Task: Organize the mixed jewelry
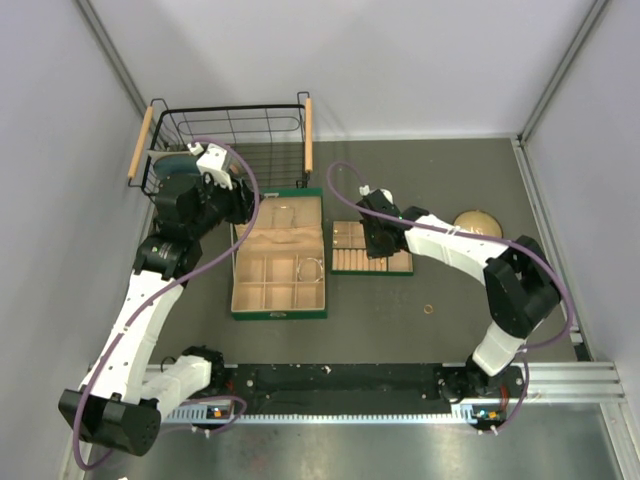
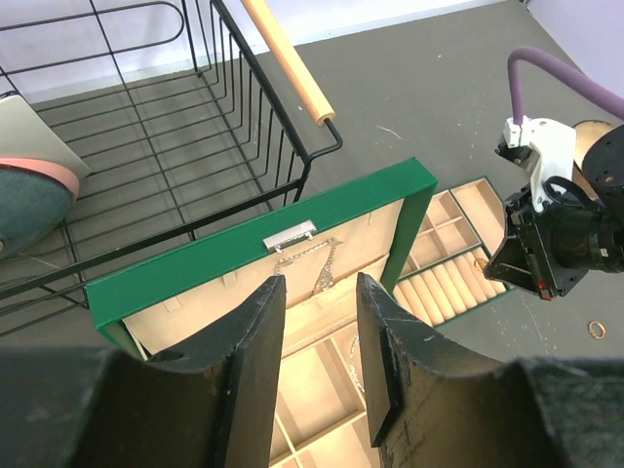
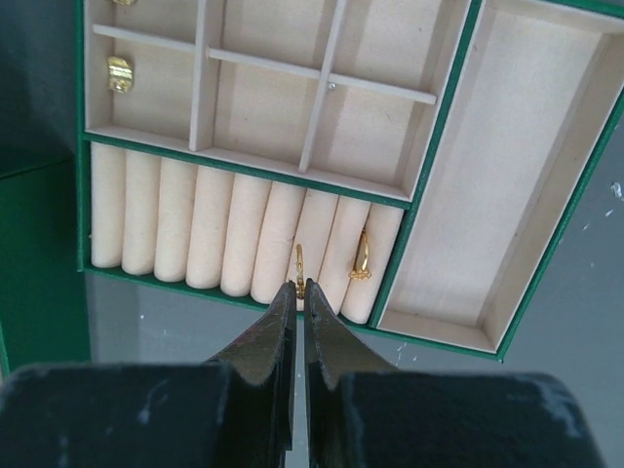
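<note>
The right claw (image 3: 298, 289) fills the bottom of its wrist view, its dark fingers clenched almost together on the lower edge of a gold ring (image 3: 299, 265). The ring stands in a groove between the cream rolls (image 3: 224, 234) of the green tray (image 3: 429, 200), close to the tray's near rim. A second ring (image 3: 362, 255) sits two grooves to the right. A small gold piece (image 3: 119, 74) lies in a compartment at the tray's far left; its shape is hard to make out, and the tray's far row is cut off. The left claw (image 2: 320, 283) hangs released over the raised lid (image 2: 292, 219) of the green box (image 1: 278, 314), nothing between its fingers. A thin chain (image 2: 324, 265) on the lid's lining is faint. From above, a silver hoop (image 1: 311, 267) lies in a right-hand compartment of the box. A loose ring (image 1: 428, 309) rests alone on the grey surface (image 1: 400, 335) with open room around it, well apart from the tan bowl (image 1: 478, 221). The wire basket (image 1: 230, 130) stands just beyond the box's far edge.
</note>
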